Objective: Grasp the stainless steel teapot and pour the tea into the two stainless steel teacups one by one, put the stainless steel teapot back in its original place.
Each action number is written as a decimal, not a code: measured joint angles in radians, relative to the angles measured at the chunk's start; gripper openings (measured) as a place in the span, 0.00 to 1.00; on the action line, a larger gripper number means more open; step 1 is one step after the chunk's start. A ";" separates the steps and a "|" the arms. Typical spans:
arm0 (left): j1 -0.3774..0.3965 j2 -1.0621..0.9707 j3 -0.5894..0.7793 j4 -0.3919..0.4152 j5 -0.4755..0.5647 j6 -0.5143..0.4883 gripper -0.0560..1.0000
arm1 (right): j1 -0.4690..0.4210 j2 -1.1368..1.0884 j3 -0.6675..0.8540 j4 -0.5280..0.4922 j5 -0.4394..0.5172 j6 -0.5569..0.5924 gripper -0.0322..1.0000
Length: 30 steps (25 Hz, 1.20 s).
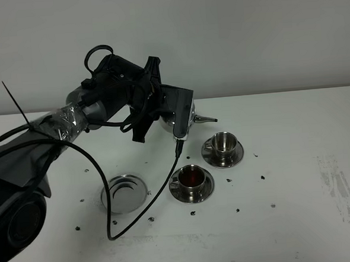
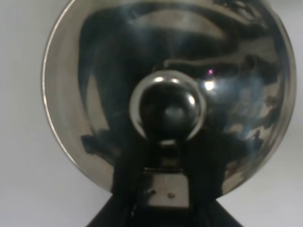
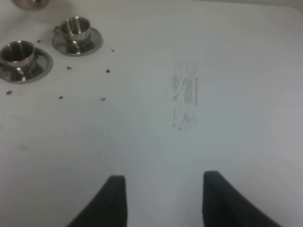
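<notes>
My left gripper [image 1: 162,117] is shut on the stainless steel teapot [image 1: 187,113] and holds it in the air, with the thin spout [image 1: 207,118] pointing right, just above the far teacup [image 1: 223,142]. The left wrist view is filled by the teapot's domed lid and knob [image 2: 166,106]. The near teacup [image 1: 191,178] holds red tea and sits on its saucer [image 1: 207,188]. The far teacup's inside looks shiny. The ridged steel disc [image 1: 125,193] lies bare at the left. My right gripper [image 3: 163,189] is open and empty over the bare table; both cups [image 3: 19,51] [image 3: 75,27] are far from it.
Dark tea-leaf specks [image 1: 262,177] are scattered on the white table around the cups and disc. A grey smear [image 1: 339,186] marks the table at the right. A black cable [image 1: 144,213] hangs from the left arm down to the table between disc and near cup.
</notes>
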 joint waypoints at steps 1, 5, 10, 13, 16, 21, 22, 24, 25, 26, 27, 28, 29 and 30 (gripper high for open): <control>-0.004 0.004 0.000 0.013 -0.001 0.003 0.26 | 0.000 0.000 0.000 0.000 0.000 0.000 0.38; -0.014 0.012 0.000 0.046 -0.002 0.040 0.26 | 0.000 0.000 0.000 0.000 0.000 0.000 0.38; -0.022 0.014 0.000 0.118 -0.006 0.051 0.26 | 0.000 0.000 0.000 0.000 0.000 0.000 0.38; -0.024 0.014 0.000 0.148 -0.015 0.051 0.26 | 0.000 0.000 0.000 0.000 0.000 0.000 0.38; -0.030 0.014 0.000 0.156 -0.028 0.051 0.26 | 0.000 0.000 0.000 0.000 0.000 0.000 0.38; -0.047 0.014 0.000 0.189 -0.047 0.051 0.26 | 0.000 0.000 0.000 0.000 0.000 0.000 0.38; -0.051 0.014 0.000 0.199 -0.049 0.051 0.26 | 0.000 0.000 0.000 0.000 0.000 0.000 0.38; -0.054 0.014 0.000 0.219 -0.052 0.051 0.26 | 0.000 0.000 0.000 0.000 0.000 0.000 0.38; -0.057 0.014 0.000 0.231 -0.053 0.051 0.26 | 0.000 0.000 0.000 0.000 0.000 0.000 0.38; -0.059 0.014 0.000 0.242 -0.053 0.051 0.26 | 0.000 0.000 0.000 0.000 0.000 0.000 0.38; -0.060 0.014 0.000 0.251 -0.053 0.051 0.26 | 0.000 0.000 0.000 0.000 0.000 0.000 0.38; -0.062 0.014 0.000 0.260 -0.053 0.051 0.26 | 0.000 0.000 0.000 0.000 0.000 0.000 0.38; -0.064 0.014 0.000 0.267 -0.053 0.051 0.26 | 0.000 0.000 0.000 0.000 0.000 0.000 0.38; -0.067 0.014 0.000 0.270 -0.054 0.051 0.26 | 0.000 0.000 0.000 0.000 0.000 0.000 0.38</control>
